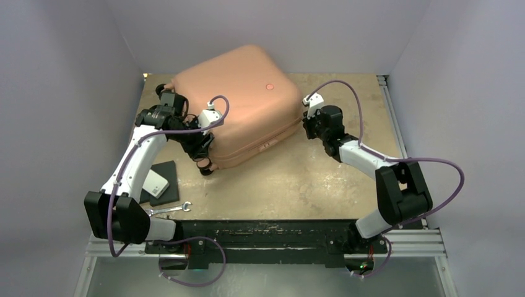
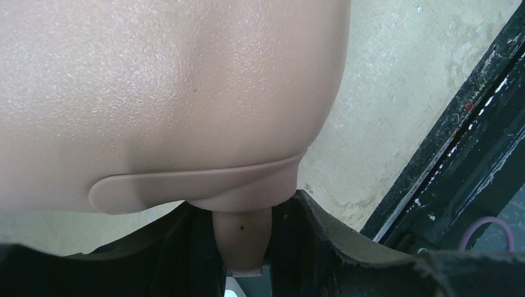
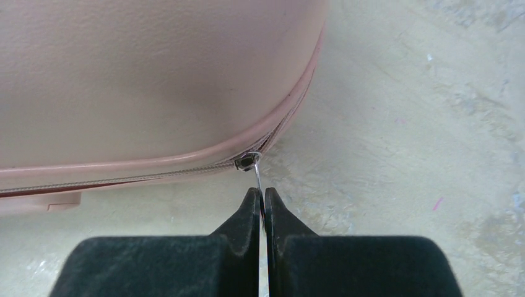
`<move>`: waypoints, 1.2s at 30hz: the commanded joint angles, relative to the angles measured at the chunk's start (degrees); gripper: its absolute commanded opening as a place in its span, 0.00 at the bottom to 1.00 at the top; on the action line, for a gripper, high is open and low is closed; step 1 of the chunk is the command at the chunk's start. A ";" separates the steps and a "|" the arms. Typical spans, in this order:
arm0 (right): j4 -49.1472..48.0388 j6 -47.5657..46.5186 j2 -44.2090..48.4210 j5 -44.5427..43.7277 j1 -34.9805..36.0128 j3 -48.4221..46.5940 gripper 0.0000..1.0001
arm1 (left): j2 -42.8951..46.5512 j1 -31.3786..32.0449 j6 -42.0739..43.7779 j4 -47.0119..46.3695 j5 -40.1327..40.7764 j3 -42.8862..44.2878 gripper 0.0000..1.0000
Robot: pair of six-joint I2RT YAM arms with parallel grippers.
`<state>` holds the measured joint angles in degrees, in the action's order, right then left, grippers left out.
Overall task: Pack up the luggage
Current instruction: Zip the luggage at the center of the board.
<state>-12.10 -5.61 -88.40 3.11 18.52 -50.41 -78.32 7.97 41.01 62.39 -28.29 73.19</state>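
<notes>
Luggage [image 1: 247, 93] lies closed and flat on the bench [image 1: 297, 179], toward the far side and left of centre, lid shell up, with a small red dot on top. Left gripper [image 1: 203, 158] is at the near left corner of the case. In the left wrist view its fingers [image 2: 186, 247] sit on either side of a short pink stub [image 2: 241, 238] projecting below a curved pink flange on the shell [image 2: 173, 93]; both touch it, so the stub is clamped. Right gripper [image 1: 308, 124] is at the right edge of the case, at seam height. In the right wrist view its fingers [image 3: 244, 216] are clenched on the thin metal zipper pull [image 3: 257, 179], whose slider [image 3: 247, 161] sits at the rounded corner where the zipper [image 3: 124, 179] bends away. Near the left arm, a flat black pad [image 1: 166, 176] carries a white box [image 1: 155, 184], apart from the case. A wrench [image 1: 170, 208] lies just in front of the pad.
</notes>
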 commanded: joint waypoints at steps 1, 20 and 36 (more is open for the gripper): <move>-12.62 -6.41 4.24 -19.25 -2.40 2.03 0.00 | 5.37 -0.66 1.35 0.55 1.03 0.49 0.00; -13.61 3.39 -8.07 -19.65 -7.18 -6.91 0.00 | 9.20 -6.79 8.70 6.19 -1.41 -2.45 0.00; -14.71 -8.46 -24.48 9.33 -9.81 -25.24 0.00 | 11.69 -7.01 16.83 9.16 1.29 -9.62 0.00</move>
<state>-18.92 -7.29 -110.26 9.08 14.11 -70.24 -70.32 2.83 50.57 58.06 -33.06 65.67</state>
